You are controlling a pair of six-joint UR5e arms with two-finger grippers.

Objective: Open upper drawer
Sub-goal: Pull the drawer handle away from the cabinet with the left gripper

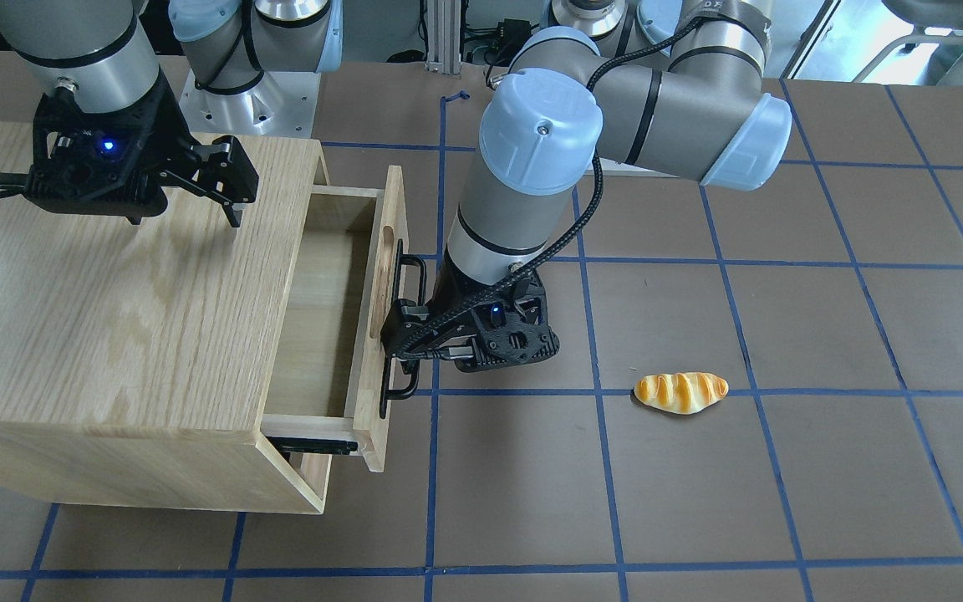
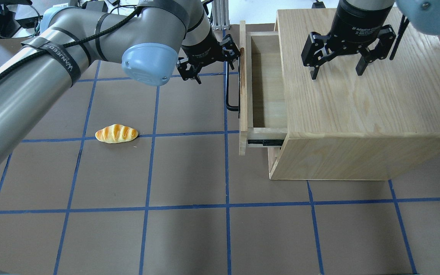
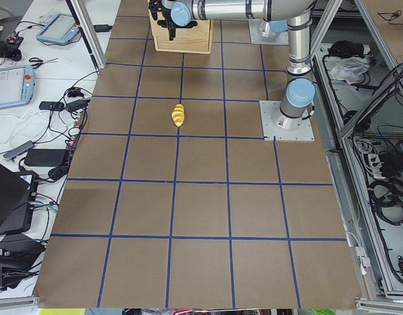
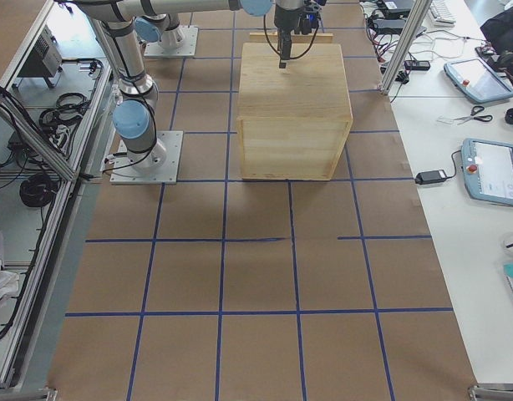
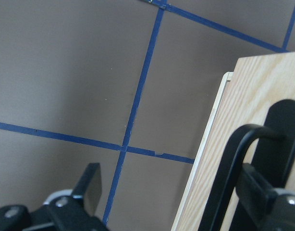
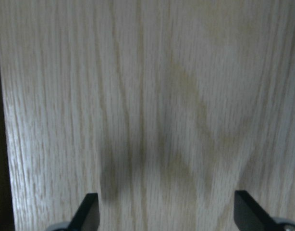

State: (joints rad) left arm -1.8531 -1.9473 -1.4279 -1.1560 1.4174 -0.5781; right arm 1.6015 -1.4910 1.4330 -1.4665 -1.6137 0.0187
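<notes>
The upper drawer [image 2: 243, 88] stands pulled partly out of the oak cabinet [image 2: 357, 107], its inside bare. Its front panel [image 1: 388, 251] carries the black bar handle [image 2: 229, 93]. My left gripper [image 2: 215, 64] is open at the handle's middle. In the left wrist view [image 5: 174, 180] the handle [image 5: 231, 163] stands between the fingers, close to the right finger [image 5: 263, 192]. My right gripper [image 2: 336, 70] is open just above the cabinet top. The right wrist view [image 6: 169, 211] shows only wood grain between its fingertips.
A toy bread roll [image 2: 116, 133] lies on the brown mat left of the drawer in the top view, right of it in the front view [image 1: 680, 391]. The cabinet [image 1: 97, 293] fills the table's right side. The slide rail [image 2: 264, 143] shows under the drawer's near side.
</notes>
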